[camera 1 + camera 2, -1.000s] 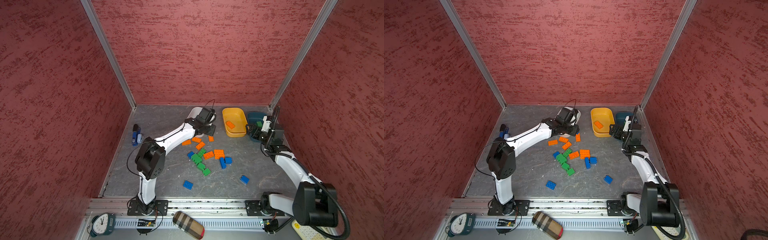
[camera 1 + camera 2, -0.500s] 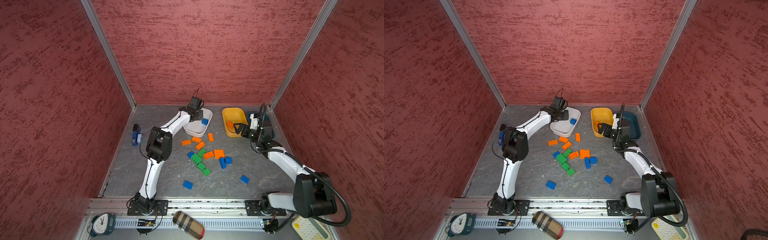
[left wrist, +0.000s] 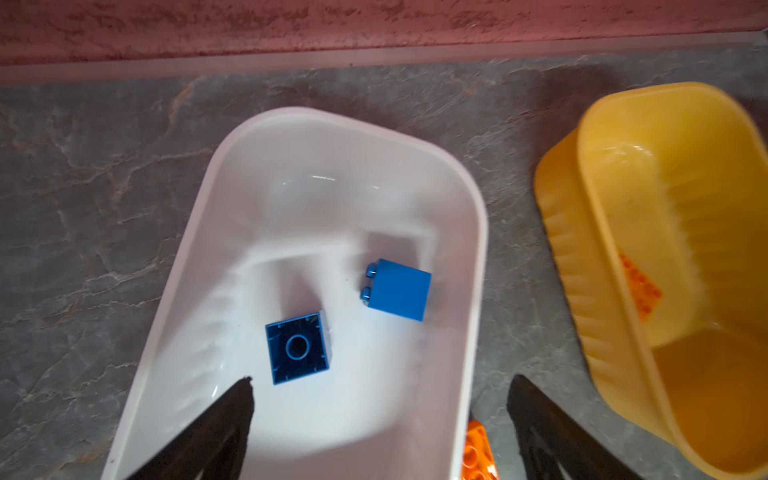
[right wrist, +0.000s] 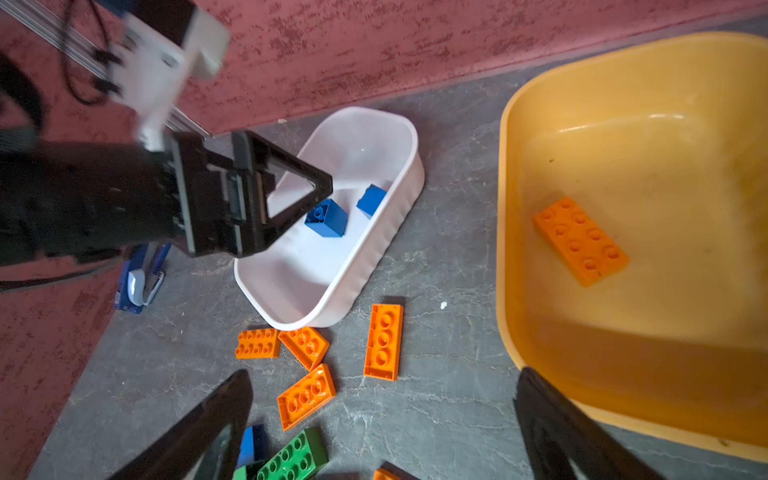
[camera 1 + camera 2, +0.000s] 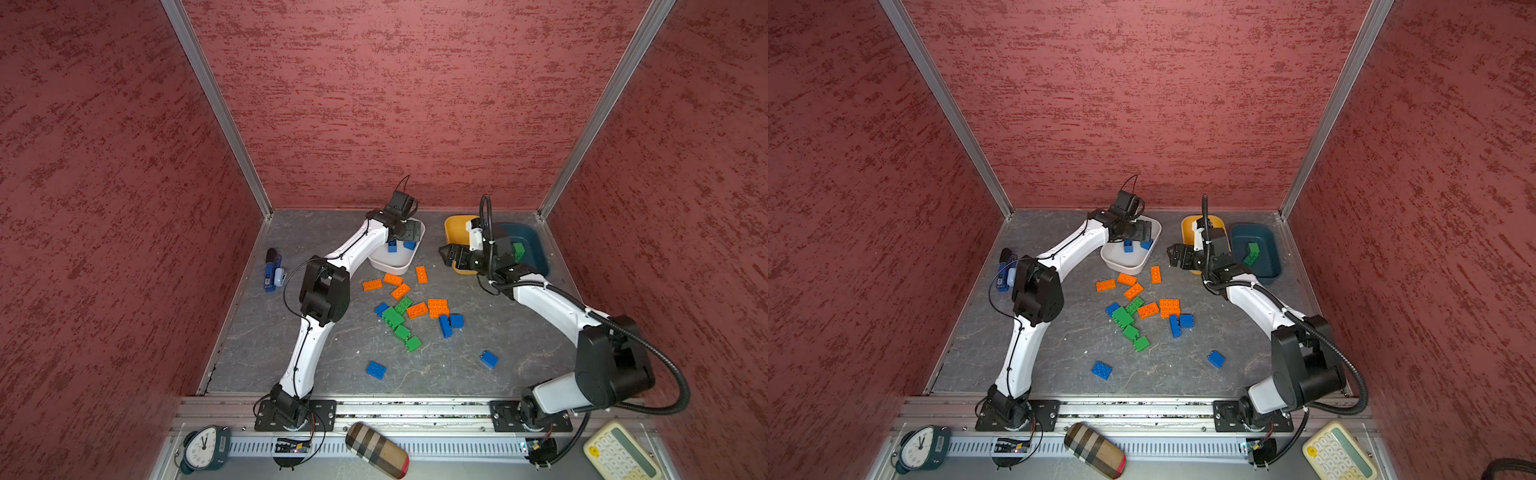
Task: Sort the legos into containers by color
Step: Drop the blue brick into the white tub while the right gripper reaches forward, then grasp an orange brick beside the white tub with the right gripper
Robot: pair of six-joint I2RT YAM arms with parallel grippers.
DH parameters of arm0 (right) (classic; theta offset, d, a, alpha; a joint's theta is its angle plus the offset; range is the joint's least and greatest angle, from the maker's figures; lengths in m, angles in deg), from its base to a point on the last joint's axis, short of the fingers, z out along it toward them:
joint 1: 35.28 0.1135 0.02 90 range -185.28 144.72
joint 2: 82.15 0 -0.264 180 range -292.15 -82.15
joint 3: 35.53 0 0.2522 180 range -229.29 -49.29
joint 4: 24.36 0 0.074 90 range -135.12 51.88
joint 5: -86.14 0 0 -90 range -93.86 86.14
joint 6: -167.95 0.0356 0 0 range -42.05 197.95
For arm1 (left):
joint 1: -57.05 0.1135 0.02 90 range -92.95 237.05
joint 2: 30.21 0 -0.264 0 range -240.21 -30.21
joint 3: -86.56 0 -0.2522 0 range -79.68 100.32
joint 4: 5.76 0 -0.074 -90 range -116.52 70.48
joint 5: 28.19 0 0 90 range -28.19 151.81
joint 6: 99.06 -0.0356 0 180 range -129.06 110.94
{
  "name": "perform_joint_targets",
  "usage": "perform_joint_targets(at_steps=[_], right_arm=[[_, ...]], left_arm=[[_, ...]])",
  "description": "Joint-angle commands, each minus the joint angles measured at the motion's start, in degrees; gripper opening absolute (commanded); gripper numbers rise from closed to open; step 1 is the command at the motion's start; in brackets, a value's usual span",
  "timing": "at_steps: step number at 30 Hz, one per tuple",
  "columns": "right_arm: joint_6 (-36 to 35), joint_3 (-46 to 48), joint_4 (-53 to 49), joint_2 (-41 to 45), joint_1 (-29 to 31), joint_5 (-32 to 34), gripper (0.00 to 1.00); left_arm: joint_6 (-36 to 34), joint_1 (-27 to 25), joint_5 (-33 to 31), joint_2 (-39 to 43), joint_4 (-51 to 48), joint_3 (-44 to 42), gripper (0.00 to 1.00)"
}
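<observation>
Two blue legos (image 3: 297,348) were seen inside the white container (image 3: 332,199), one turned underside up and one lying on its side, near each other but apart. A single flat orange lego (image 4: 581,241) was found in the yellow-orange container (image 4: 623,137), and a green lego (image 5: 1251,253) in the dark teal container (image 5: 1268,262). In both top views the three containers were lined up along the far edge of the grey table (image 5: 257,332), white to the left and teal to the right.

The remaining legos (image 5: 409,309) were scattered on the table in front of the containers. The orange ones were nearest the white container. Green and blue ones were mixed further toward the arm bases, with two blue ones lying apart from the cluster.

The left gripper (image 3: 381,379) was positioned over the white container, its jaws spread wide with nothing between them. The right gripper (image 4: 384,372) was held above the table just beside the yellow-orange container. Its jaws were likewise spread wide and nothing was gripped.

A stapler-like gadget (image 5: 273,272) was located near the table's left edge, well apart from the legos. A clock (image 5: 203,446), a patterned case (image 5: 377,451) and a calculator (image 5: 621,452) were placed beyond the rail (image 5: 415,409) carrying the arm bases.
</observation>
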State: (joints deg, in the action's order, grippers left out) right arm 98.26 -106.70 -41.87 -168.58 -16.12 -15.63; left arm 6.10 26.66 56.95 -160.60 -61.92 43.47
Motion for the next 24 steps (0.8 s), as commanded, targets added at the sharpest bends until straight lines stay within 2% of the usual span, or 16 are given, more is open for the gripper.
perform_joint_targets(at_steps=[1, 8, 11, 14, 19, 24], right_arm=[[-2.72, -3.29, -2.57, -1.82, 2.58, 2.82, 0.99], [-6.93, -6.70, -5.48, -7.69, 7.57, 3.80, 0.95], [-6.36, -8.00, -6.65, -10.16, 8.56, 4.72, 0.91], [-5.11, -8.96, -8.97, -12.51, 8.79, 8.02, 0.83], [-6.30, -12.15, -14.24, -17.86, 9.52, 11.75, 0.81], [-6.58, -18.55, -17.80, -25.25, 11.66, 14.22, 0.77]], left_arm=[[-0.01, -0.52, 2.11, 6.31, 2.24, -3.23, 0.99], [6.28, 1.04, 5.67, 21.35, 16.09, -23.17, 1.00], [9.26, 2.45, 4.36, 27.67, 20.16, -31.58, 0.99], [12.06, 4.10, 1.85, 33.91, 22.43, -39.54, 0.99], [17.40, 7.70, 0.63, 42.99, 24.56, -51.71, 1.00], [20.29, 11.99, -1.13, 49.07, 23.46, -59.44, 1.00]])
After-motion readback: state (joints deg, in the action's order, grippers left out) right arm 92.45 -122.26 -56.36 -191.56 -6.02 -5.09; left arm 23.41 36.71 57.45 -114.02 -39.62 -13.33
